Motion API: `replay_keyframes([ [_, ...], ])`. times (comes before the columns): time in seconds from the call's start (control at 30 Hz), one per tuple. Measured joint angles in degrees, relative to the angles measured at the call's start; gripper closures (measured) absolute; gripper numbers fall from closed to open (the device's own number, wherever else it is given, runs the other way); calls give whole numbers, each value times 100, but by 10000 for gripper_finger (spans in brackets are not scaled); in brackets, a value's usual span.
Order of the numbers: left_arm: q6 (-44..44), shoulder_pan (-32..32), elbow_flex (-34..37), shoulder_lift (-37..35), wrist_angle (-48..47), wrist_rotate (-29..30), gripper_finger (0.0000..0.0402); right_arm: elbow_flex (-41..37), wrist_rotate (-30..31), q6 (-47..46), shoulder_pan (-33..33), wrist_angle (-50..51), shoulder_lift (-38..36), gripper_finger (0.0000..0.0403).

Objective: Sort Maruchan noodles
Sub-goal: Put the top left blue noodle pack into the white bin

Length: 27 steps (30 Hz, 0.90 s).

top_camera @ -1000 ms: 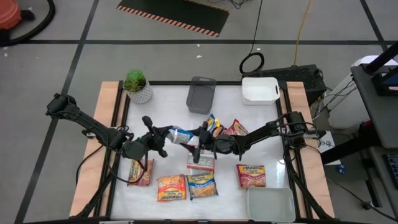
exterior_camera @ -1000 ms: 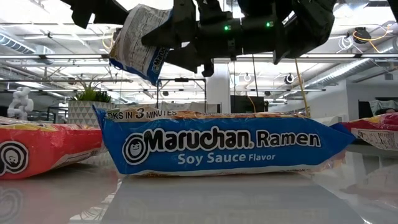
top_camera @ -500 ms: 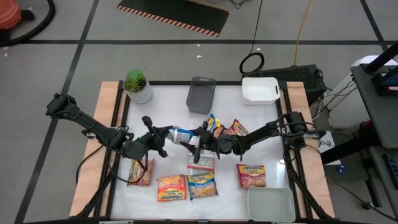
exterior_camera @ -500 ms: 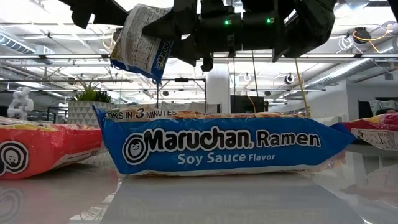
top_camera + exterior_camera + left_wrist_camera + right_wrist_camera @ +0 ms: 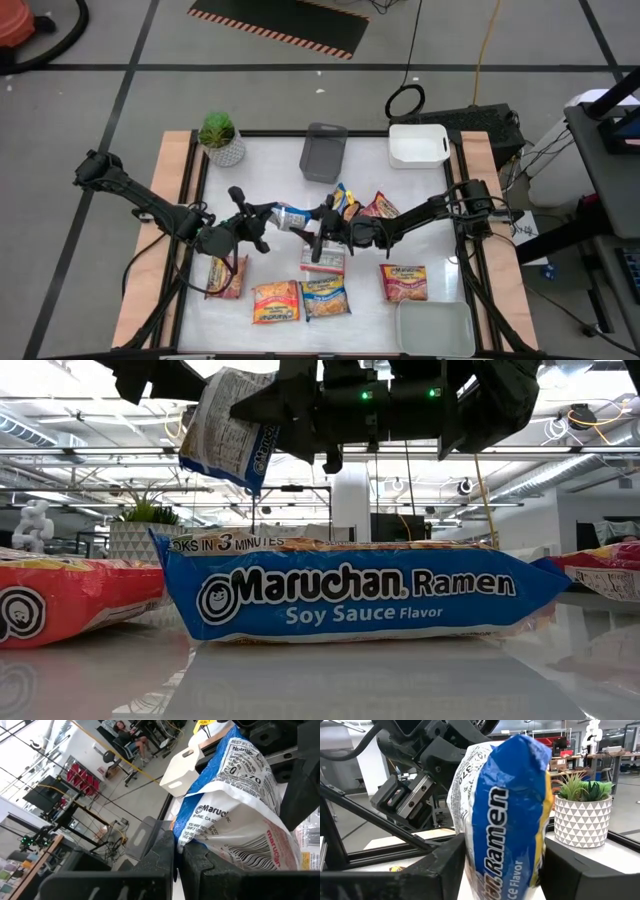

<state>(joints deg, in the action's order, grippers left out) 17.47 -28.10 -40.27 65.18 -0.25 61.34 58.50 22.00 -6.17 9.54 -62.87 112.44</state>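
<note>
Here, nearest to the low camera, a blue soy sauce packet [image 5: 350,595] is lying flat on the table [image 5: 420,310], with a red packet [image 5: 70,600] just beside it. Above them the two arms are meeting in the air over the middle of the table. The left gripper [image 5: 268,215] is pinching one edge of a blue-and-white ramen packet [image 5: 290,217], its fingers pressed tight on the wrapper, as the left wrist view is showing. The right gripper [image 5: 318,217] is standing around the other end of this same packet, one finger on each side; I cannot tell whether its pads are already pressing on the wrapper or are only near to it.

So I am judging that the step in hand is a handover of this packet from the left arm to the right arm, and it is not yet finished. The next move is calling for the right fingers to take a firm hold first, and only then for the left fingers to let go, otherwise the glossy packet may slip and fall on the packets lying under it. Farther off, the grey tray [image 5: 323,152] and the white tray [image 5: 418,145] are waiting at the far edge, with the potted plant [image 5: 220,137] at the far left corner. One of these trays is probably the goal, but which one I cannot say.
</note>
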Motion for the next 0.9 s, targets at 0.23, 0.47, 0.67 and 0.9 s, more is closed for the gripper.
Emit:
replay_keyframes([
  [0.23, 0, 0, 0, 0, 0, 2, 383, 0, -4, 48, 0, 7, -2, 235],
  [0.47, -26, -4, 0, -1, 0, 15, 381, -1, -263, 134, -7, 149, -114, 240],
  [0.67, 41, -4, 0, -1, -83, 22, 381, -2, -272, 267, -4, 178, -133, 241],
  [0.9, -209, -4, 0, -1, 16, 46, 324, -2, -283, 284, -4, 279, -133, 242],
])
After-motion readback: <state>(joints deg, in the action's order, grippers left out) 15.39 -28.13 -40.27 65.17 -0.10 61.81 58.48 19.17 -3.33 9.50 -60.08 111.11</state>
